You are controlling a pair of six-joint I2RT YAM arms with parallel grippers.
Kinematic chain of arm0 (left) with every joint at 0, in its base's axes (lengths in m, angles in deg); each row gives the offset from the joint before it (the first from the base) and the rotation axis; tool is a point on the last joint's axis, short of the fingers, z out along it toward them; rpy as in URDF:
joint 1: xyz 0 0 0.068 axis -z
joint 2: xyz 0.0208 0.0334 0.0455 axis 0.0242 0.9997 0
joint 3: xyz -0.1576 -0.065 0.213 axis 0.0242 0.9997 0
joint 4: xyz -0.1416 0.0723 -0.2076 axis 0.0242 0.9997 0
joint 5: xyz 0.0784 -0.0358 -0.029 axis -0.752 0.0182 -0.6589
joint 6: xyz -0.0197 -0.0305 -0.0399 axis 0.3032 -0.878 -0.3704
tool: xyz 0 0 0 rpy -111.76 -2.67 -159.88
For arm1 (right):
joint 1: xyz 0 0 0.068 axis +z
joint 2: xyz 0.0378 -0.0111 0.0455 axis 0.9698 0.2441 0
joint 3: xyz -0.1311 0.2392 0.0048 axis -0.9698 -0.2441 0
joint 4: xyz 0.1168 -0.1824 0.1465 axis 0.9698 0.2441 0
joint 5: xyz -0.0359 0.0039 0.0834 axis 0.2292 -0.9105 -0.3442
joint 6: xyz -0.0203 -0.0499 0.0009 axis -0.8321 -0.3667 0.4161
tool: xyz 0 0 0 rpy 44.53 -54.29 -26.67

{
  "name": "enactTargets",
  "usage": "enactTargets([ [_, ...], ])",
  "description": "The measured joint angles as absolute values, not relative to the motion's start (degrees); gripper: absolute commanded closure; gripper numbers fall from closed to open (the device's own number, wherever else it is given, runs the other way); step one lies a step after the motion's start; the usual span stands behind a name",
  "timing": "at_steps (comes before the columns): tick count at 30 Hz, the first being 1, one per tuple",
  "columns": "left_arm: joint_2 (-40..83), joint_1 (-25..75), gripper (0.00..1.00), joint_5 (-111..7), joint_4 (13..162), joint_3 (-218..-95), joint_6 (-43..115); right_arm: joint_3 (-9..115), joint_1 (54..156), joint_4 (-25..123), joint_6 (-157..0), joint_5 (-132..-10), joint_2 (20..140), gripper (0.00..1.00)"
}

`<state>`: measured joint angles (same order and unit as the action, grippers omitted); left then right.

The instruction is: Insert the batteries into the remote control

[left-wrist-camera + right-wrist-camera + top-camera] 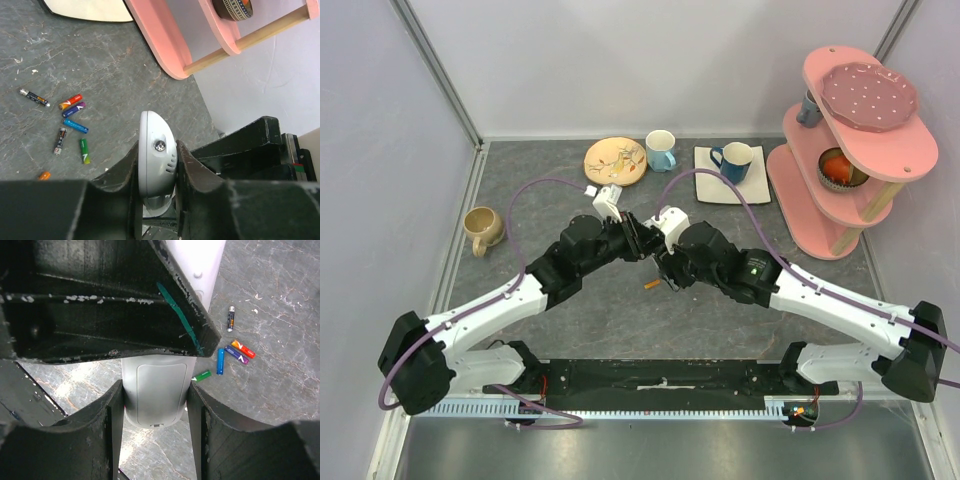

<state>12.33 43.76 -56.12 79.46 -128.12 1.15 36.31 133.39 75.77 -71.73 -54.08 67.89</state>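
Note:
The remote control [156,131] is white and hangs above the table between both grippers. My left gripper [157,150] is shut on its thin sides near the rounded end with the small screw. From the other side, my right gripper [155,389] is shut across the width of the remote control [155,405], whose closed back cover faces the camera. Several batteries lie loose on the grey table below: orange-red [70,102], purple [73,109], blue [75,125], green [84,151], dark [34,97]. One orange battery [653,284] shows beside the grippers in the top view, where the remote is hidden.
A pink tiered shelf [850,150] stands at the back right. Along the back are a patterned plate [615,160], a light blue mug [660,150] and a dark blue mug on a white square plate [705,185]. A beige mug [482,228] sits at the left.

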Motion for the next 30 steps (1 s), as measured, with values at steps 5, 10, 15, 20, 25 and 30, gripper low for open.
enactTargets([
  [5, 12.18, 44.0, 0.98, -55.64, 76.55, -127.27, 1.1, 36.42, 133.41, 75.42, -71.8, -53.47, 68.04, 0.5],
  [10, 11.41, 44.0, 0.98, -55.93, 74.47, -125.39, 1.1, 36.71, 133.41, 75.92, -71.14, -53.39, 68.0, 0.09],
  [15, 9.12, 43.95, 0.98, -58.22, 74.45, -121.59, 1.17, 38.63, 133.43, 76.07, -70.11, -53.21, 66.88, 0.02],
  [20, 4.46, 43.93, 0.98, -62.33, 73.64, -117.39, 1.78, 39.02, 133.41, 76.07, -67.84, -51.88, 63.51, 0.02],
  [25, -0.76, 43.95, 0.98, -65.21, 69.64, -112.36, 3.2, 35.02, 133.43, 72.42, -61.48, -48.49, 59.08, 0.04],
  [30, -3.19, 43.95, 0.98, -66.64, 67.04, -108.74, 4.95, 24.6, 133.41, 66.3, -53.28, -46.68, 54.01, 0.11],
])
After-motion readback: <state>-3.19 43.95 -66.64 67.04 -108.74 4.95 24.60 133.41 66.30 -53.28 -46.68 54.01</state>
